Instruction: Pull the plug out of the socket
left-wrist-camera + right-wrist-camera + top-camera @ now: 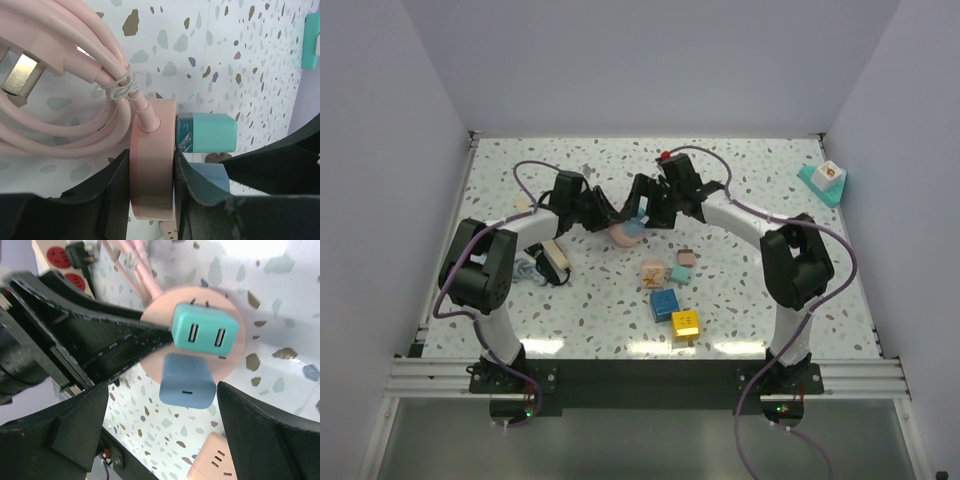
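Observation:
The socket, a cream power strip (55, 257) with red outlet faces (554, 258), lies on the table inside the bend of my left arm. The black plug (76, 251) sits in it. My left gripper (151, 172) is shut on the rim of a pink round outlet disc (152, 130) with a bundled pink cord (60, 125). A teal charger block (205, 332) and a blue charger block (187, 382) are plugged into the disc's face. My right gripper (165, 412) is open, a finger on each side of the blue block without touching it.
Small cubes lie in the middle of the table: pink (653, 271), blue (665, 303) and yellow (685, 323). A teal stand (823, 182) is at the back right. The pink cube outlet (215, 460) lies below the disc.

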